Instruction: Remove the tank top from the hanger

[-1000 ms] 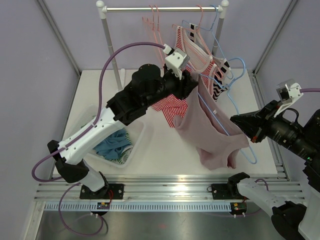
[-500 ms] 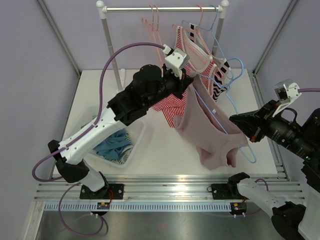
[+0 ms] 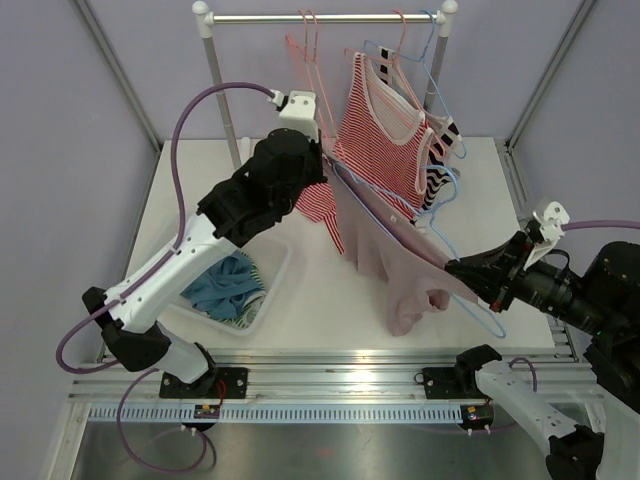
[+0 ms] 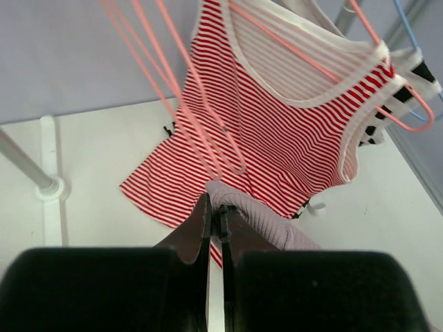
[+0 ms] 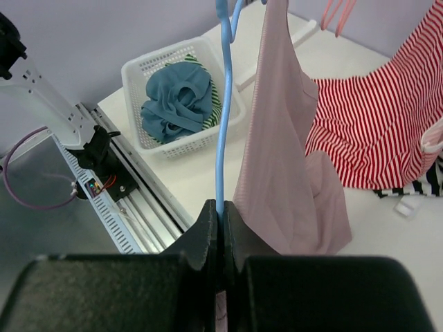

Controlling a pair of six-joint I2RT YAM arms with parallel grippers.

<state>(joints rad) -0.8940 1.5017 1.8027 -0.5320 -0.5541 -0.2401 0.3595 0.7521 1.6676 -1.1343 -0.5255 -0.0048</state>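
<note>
White desk (image 3: 300,310), clothes rail (image 3: 320,17) above — left gripper (image 4: 213,205) pinched shut on the tank top (image 5: 284,138), right gripper (image 5: 220,216) clamping its blue hanger (image 5: 221,138) near the right edge — seemingly to pull them apart.

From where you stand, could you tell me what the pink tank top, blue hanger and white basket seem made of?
The pink tank top looks like soft, matte, ribbed knit fabric, probably cotton jersey: it drapes and folds. The blue hanger seems thin coated wire, smooth, slightly glossy. The white basket looks like rigid moulded plastic, its walls a perforated grid.
</note>
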